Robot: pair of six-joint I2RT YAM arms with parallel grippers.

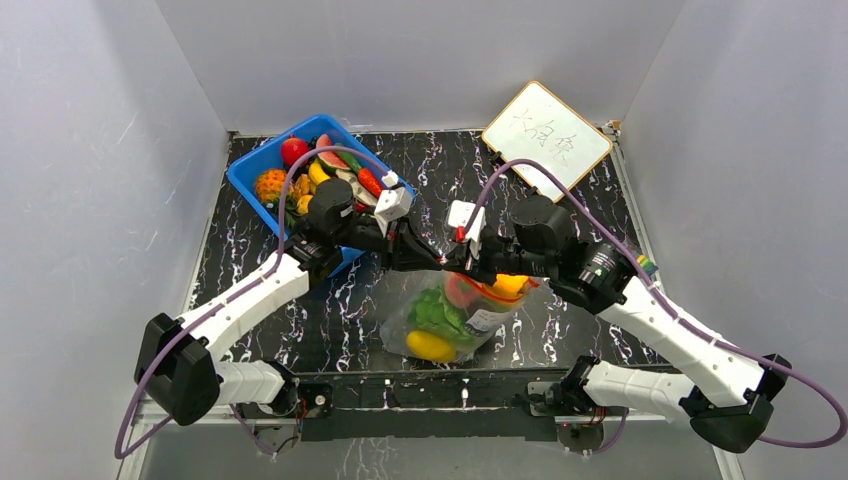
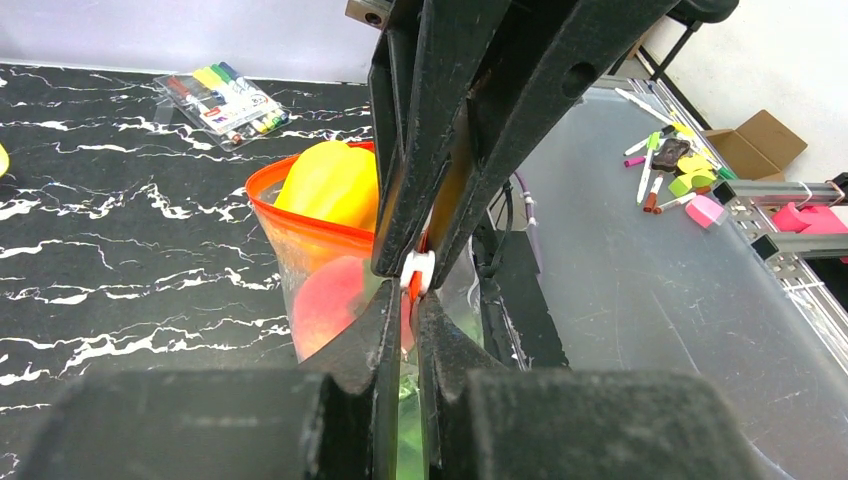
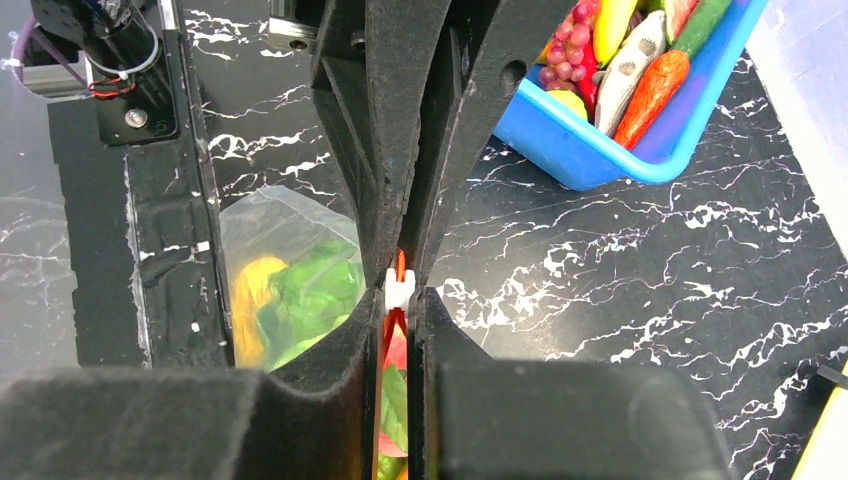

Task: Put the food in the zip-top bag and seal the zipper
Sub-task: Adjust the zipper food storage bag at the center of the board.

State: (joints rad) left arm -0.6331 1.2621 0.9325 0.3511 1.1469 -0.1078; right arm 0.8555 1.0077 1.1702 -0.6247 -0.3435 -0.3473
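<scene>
Now zip-top bag (image 1: 415, 335) holds lettuce (image 1: 436, 312), pepper (image 2: 335, 185); blue bin (image 1: 248, 186), more food (image 1: 322, 168); left claw (image 2: 402, 308), right claw (image 3: 400, 300) clamped on zipper (image 2: 262, 200).

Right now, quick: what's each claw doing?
Left claw: closed, pinching the zipper.
Right claw: closed, pinching the same zipper.

White walls (image 1: 100, 150) close in a black, white-veined table (image 1: 600, 190) on three sides under soft, even light. A whiteboard (image 1: 546, 138) lies at its far right corner and a marker pack (image 2: 222, 103) on its right side; beyond the edge, loose pens (image 2: 660, 165) lie on a grey sheet (image 2: 640, 300) near a cardboard box (image 2: 755, 143)
</scene>
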